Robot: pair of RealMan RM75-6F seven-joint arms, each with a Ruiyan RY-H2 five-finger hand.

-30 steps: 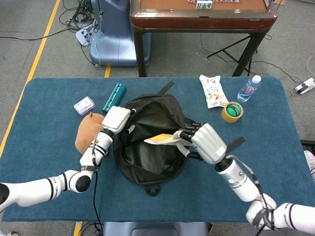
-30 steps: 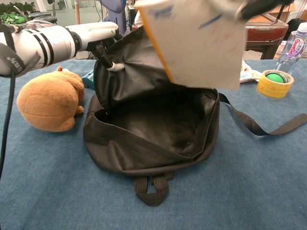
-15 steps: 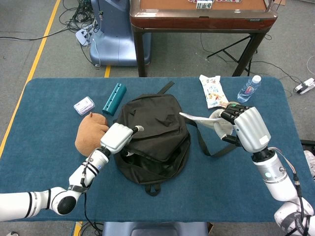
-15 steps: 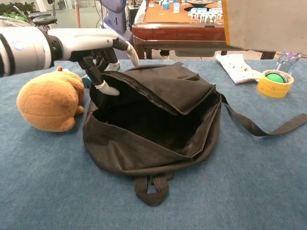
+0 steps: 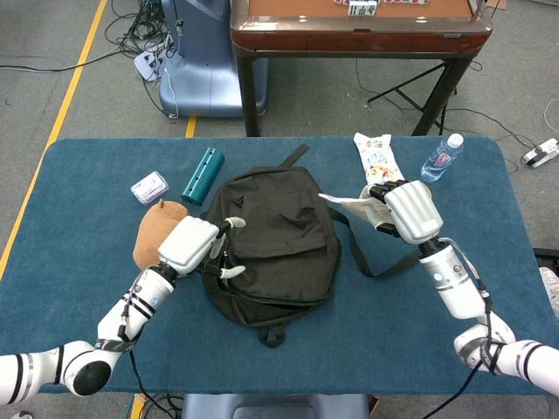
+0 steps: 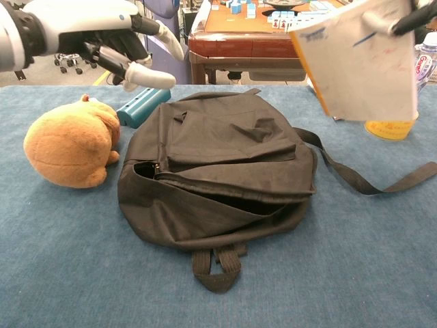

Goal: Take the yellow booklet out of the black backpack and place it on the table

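The black backpack (image 5: 275, 240) (image 6: 218, 171) lies mid-table with its flap down and only a narrow slit of its mouth showing. My right hand (image 5: 409, 212) holds the yellow-edged booklet (image 5: 346, 202) in the air to the right of the bag, above the table. In the chest view the booklet (image 6: 362, 65) hangs tilted at the upper right, its pale face toward the camera, with dark fingers (image 6: 415, 15) of the right hand at its top corner. My left hand (image 5: 196, 244) (image 6: 95, 27) hovers over the bag's left edge, fingers apart, holding nothing.
A brown plush toy (image 5: 155, 229) (image 6: 65, 150) sits left of the bag, with a teal cylinder (image 5: 203, 175) and a small white box (image 5: 149, 187) behind it. A snack packet (image 5: 377, 157), water bottle (image 5: 443, 157) and yellow tape roll (image 6: 390, 128) stand right; a strap (image 6: 369, 181) trails right.
The left hand has let go of the bag flap and drawn back left; the flap has dropped flat. The right hand has carried the booklet clear of the bag, then slightly lower and leftward.
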